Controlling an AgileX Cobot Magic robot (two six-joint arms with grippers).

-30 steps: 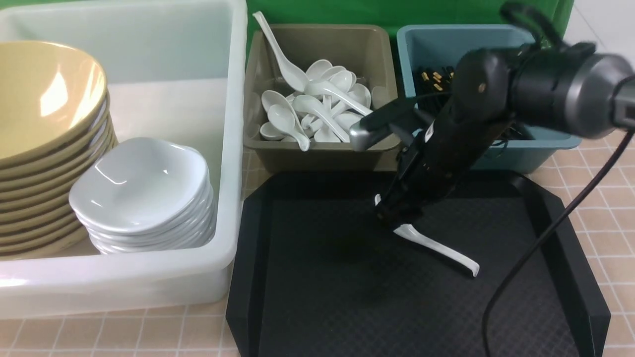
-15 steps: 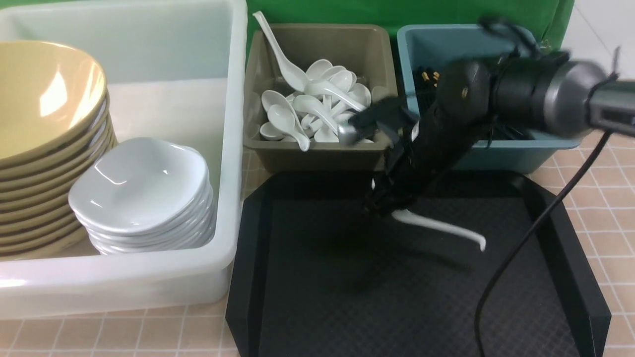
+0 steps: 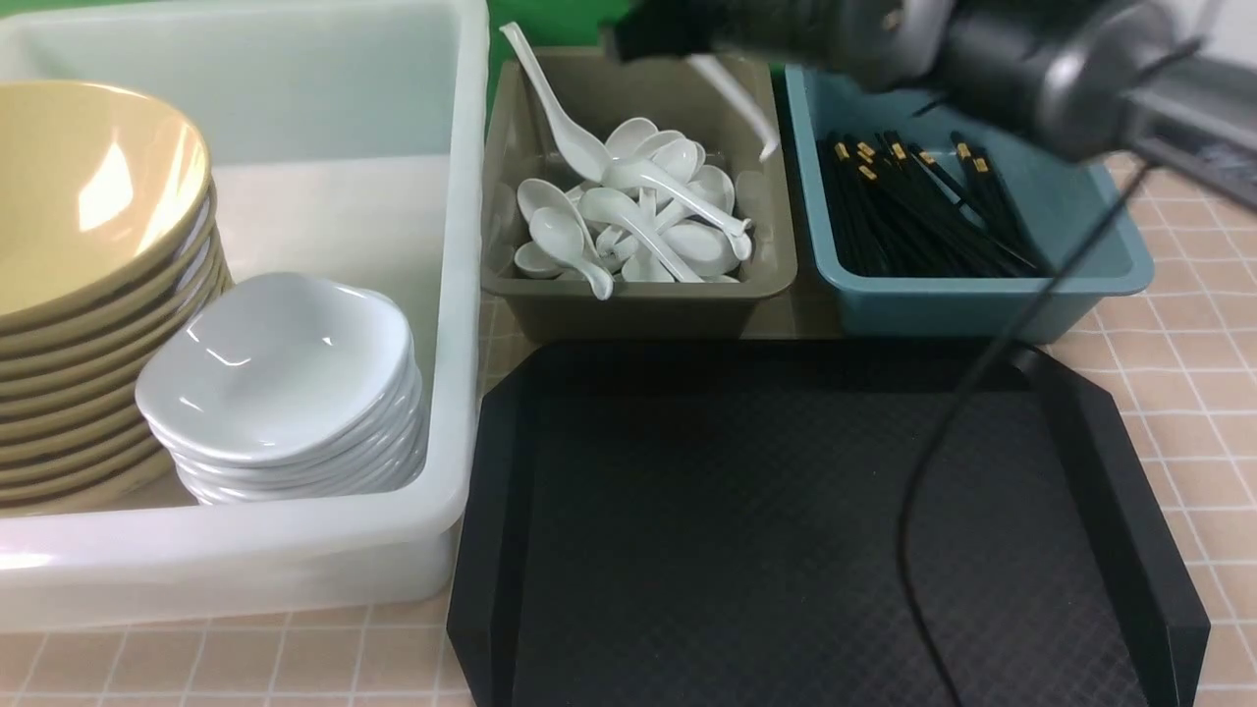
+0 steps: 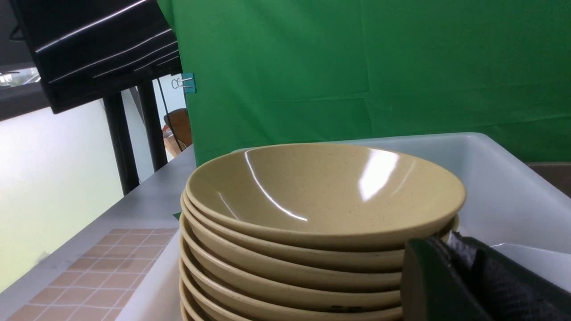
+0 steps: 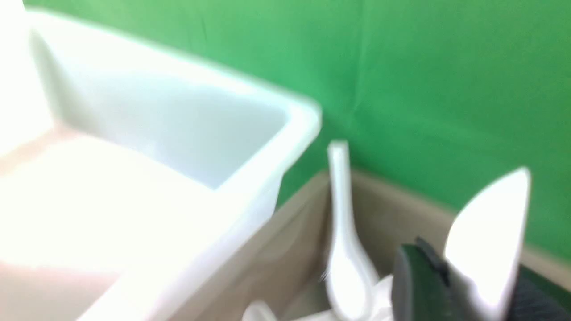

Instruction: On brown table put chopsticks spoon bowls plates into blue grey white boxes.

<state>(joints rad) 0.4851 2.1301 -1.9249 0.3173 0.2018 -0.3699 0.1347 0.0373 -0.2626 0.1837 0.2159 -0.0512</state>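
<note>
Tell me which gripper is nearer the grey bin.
Right. The right gripper hangs over the grey bin holding a spoon; the left gripper is beside the stacked bowls.

My right arm (image 3: 992, 49) reaches in from the right, high over the far middle of the scene, blurred in the front view. The right gripper (image 5: 477, 276) points far-left, its fingers (image 5: 415, 285) pinching the scoop of a spoon (image 5: 488, 223). My left gripper (image 4: 446, 247) sits at the left, jaws pressed together.

Round mustard-tan bowls (image 3: 79, 196) showing glossy finish; black angled-corner tray (image 3: 786, 550) presenting matt textured face; translucent white plastic tub (image 3: 462, 295) appearing smooth.
</note>
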